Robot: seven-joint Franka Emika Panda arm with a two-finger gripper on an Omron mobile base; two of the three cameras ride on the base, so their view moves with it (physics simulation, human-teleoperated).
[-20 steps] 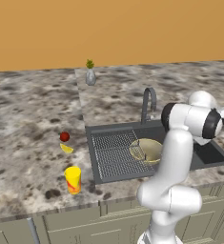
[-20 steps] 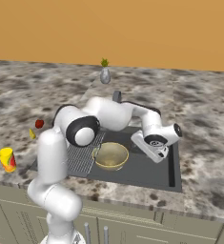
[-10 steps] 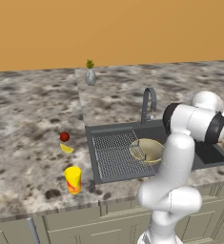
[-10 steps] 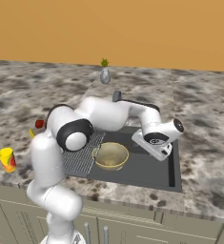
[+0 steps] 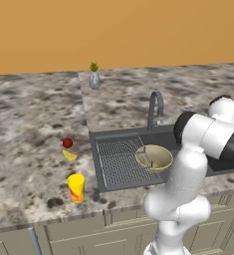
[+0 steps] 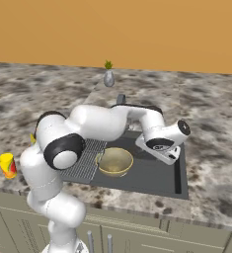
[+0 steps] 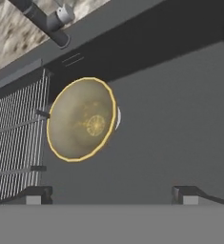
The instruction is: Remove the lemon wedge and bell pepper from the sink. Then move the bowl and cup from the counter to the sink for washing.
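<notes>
The olive-gold bowl [image 5: 154, 157] [image 6: 114, 161] [image 7: 82, 119] rests in the dark sink [image 6: 152, 174], against the ribbed drainboard [image 7: 15, 138]. My gripper [image 6: 163, 151] [image 7: 112, 195] hovers over the basin's right half, apart from the bowl. It is open, with nothing between its fingertips [image 7: 35, 194]. The dark-red bell pepper [image 5: 67, 143] and the lemon wedge [image 5: 69, 155] lie on the counter left of the sink. The yellow cup [image 5: 76, 188] [image 6: 7, 165] stands upright near the counter's front edge.
The grey arched faucet [image 5: 155, 107] [image 7: 42, 19] rises behind the basin. A grey vase with a green plant [image 5: 94, 78] [image 6: 108, 77] stands at the back of the counter. My own arm arches over the drainboard and the sink's left side.
My arm's elbow has swung lower and toward the left. The hand stays over the right of the basin, open. The bowl, cup, pepper and lemon have not moved.
</notes>
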